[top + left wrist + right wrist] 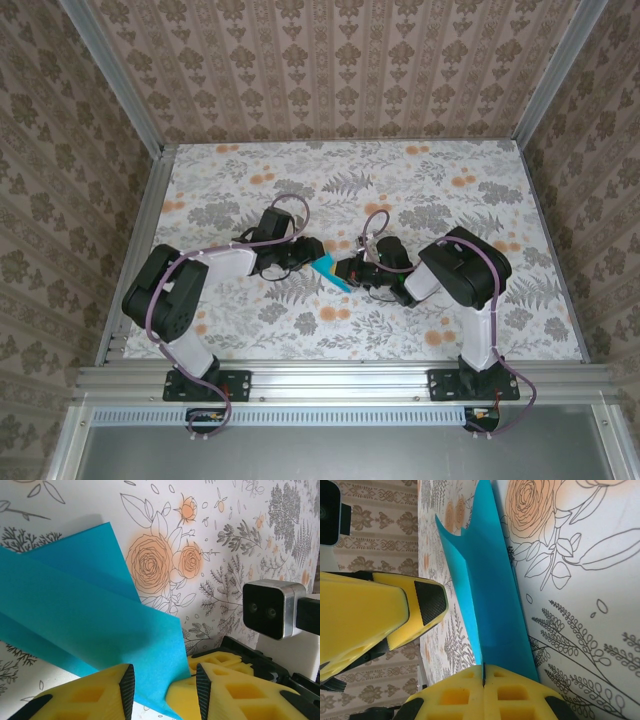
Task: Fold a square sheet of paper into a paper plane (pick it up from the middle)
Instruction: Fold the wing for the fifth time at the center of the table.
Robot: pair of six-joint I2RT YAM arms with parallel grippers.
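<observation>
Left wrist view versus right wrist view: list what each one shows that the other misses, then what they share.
Left wrist: the paper broadside with its overlapping layers, and the right arm's silver camera. Right wrist: the right hand shut on the paper's edge, and wallpaper behind. Both: the turquoise paper, the left hand with fingers apart, the flowered tabletop.

Damask-patterned brown walls [330,60] enclose a floral-print tabletop [440,180] framed by aluminium rails [340,380].

Plain turquoise paper [75,610]; white table [250,510] printed with grey ferns and orange roses; beige damask walls [320,70]; yellow fingers [235,700], black-padded.
</observation>
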